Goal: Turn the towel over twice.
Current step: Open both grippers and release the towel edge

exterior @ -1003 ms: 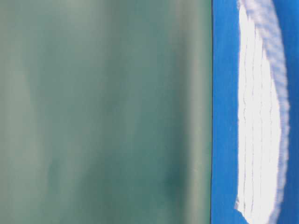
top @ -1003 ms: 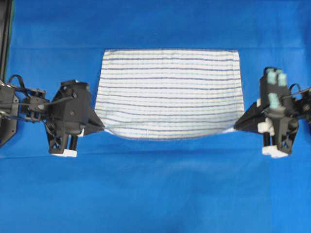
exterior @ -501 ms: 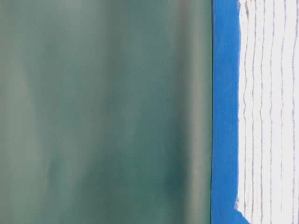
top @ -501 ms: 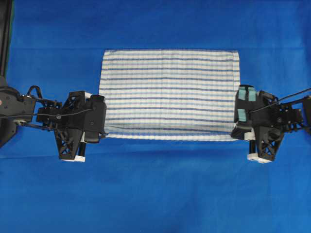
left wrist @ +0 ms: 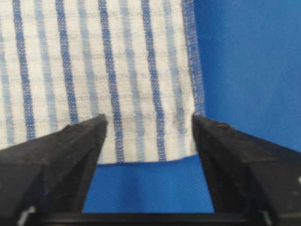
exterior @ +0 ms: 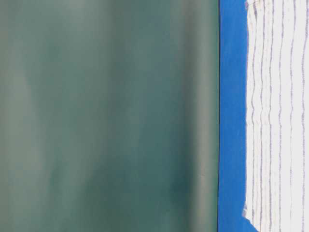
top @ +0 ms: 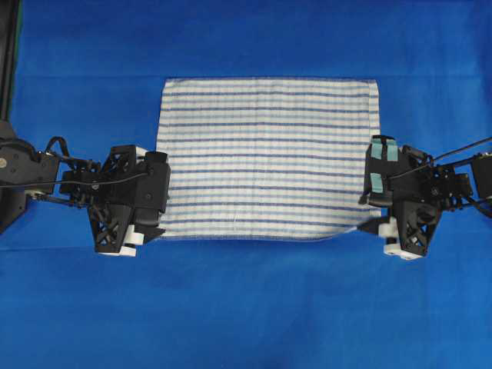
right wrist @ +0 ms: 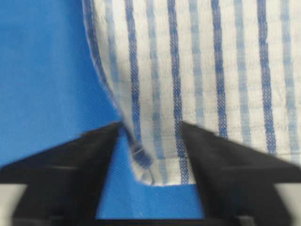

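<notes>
The towel (top: 269, 157), white with thin dark and light blue stripes, lies spread flat in the middle of the blue tablecloth (top: 246, 307). My left gripper (top: 156, 231) is at its near left corner, my right gripper (top: 370, 227) at its near right corner. In the left wrist view the left gripper (left wrist: 149, 120) stands open, with the towel (left wrist: 117, 70) corner lying flat between its fingers, untouched. In the right wrist view the right gripper (right wrist: 149, 125) is open too; the towel (right wrist: 211, 70) corner between its jaws is curled and blurred. The table-level view catches the towel (exterior: 277, 121) flat on the cloth.
Blue tablecloth covers the whole table, with wide room in front of and behind the towel. A dark post (top: 8, 54) stands at the far left edge. A plain green wall (exterior: 106, 116) rises behind the table.
Both grippers have opened and let go of the towel's near corners. The near edge has dropped onto the table, a little nearer the front than before. Both arms have moved down.
</notes>
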